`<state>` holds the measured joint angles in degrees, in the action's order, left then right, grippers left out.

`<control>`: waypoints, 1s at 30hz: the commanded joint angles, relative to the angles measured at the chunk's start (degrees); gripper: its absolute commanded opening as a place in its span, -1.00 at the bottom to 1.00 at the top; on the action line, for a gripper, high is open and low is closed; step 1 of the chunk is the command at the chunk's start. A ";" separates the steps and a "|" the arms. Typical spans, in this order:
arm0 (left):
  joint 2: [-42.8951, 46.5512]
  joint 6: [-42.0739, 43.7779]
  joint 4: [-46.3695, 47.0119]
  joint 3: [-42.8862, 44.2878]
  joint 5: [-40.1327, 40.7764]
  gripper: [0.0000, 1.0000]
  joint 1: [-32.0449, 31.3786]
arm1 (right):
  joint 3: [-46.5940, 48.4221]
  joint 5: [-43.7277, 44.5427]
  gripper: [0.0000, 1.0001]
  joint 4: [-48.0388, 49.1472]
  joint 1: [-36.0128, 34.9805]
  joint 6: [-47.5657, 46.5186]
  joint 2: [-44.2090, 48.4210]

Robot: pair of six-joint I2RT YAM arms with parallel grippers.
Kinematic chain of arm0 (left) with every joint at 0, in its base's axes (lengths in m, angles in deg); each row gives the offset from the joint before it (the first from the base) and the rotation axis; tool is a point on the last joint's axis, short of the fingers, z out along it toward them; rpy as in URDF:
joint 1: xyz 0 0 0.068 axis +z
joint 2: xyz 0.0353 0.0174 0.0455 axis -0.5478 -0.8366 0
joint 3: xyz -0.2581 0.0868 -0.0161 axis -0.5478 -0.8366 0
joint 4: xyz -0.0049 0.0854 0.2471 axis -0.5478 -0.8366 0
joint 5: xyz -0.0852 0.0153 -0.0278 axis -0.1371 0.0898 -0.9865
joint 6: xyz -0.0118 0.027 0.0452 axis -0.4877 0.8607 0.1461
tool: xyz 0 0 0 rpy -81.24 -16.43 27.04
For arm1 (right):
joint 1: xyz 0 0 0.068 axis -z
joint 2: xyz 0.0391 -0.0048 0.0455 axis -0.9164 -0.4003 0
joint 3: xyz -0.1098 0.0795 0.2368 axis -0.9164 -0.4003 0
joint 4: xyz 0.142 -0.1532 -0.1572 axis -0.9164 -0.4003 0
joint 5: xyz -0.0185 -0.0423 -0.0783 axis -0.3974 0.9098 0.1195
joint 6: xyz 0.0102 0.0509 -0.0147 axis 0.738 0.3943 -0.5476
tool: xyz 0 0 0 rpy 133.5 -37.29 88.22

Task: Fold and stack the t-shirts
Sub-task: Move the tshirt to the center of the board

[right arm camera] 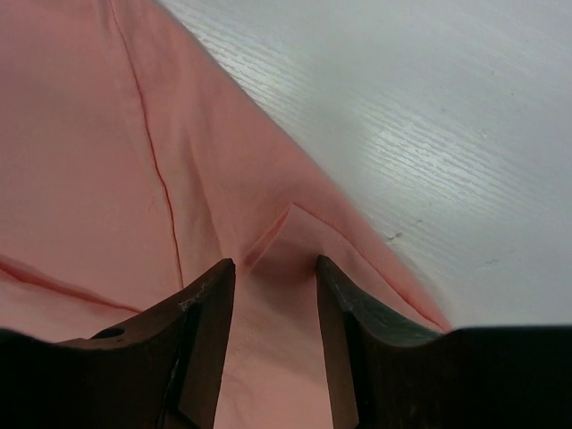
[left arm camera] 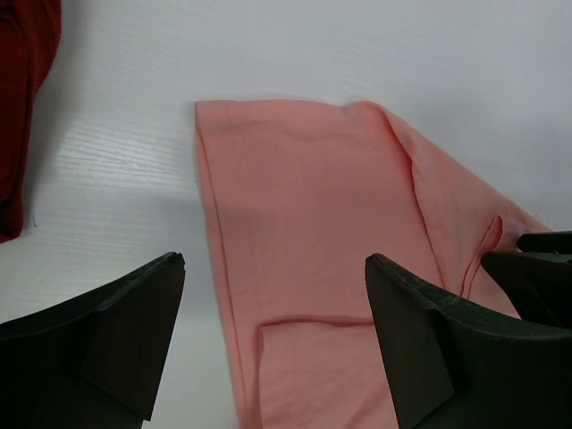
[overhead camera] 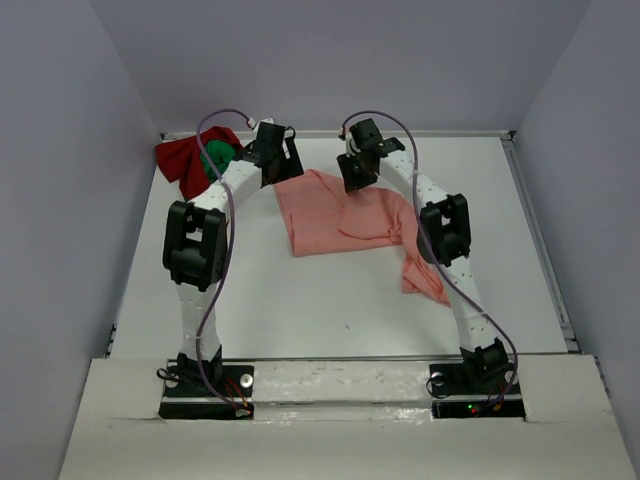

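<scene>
1. Bench: white, walled on three sides. Only the top view shows it whole.
2. Salmon-pink t-shirt: lies flat at the middle of the bench towards the far side, partly folded. One end trails to the near right, passing behind the right arm, as the top view alone shows. The left wrist view gives its straight left edge and a hem; the right wrist view gives a seam and a small crease.
3. Dark red t-shirt: bunched in the far left corner, apart from the pink one. It appears as a strip at the edge of the left wrist view.
4. Bright green t-shirt: nestled in the red one, seen from the top only.
5. Left fingers: spread wide above the pink shirt's left edge, grasping nothing.
6. Right fingers: parted, with the crease in the gap and no cloth pinched.
</scene>
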<state>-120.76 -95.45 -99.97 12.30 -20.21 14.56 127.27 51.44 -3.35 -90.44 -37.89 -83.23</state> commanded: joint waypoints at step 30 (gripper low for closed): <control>-2.68 1.58 1.90 3.94 1.54 0.84 1.07 | 1.56 10.35 -0.97 6.94 -0.23 -1.61 4.15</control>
<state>-121.29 -95.23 -97.48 11.93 -20.58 14.61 127.27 57.78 0.52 -90.44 -39.66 -84.82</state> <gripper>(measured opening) 0.917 0.033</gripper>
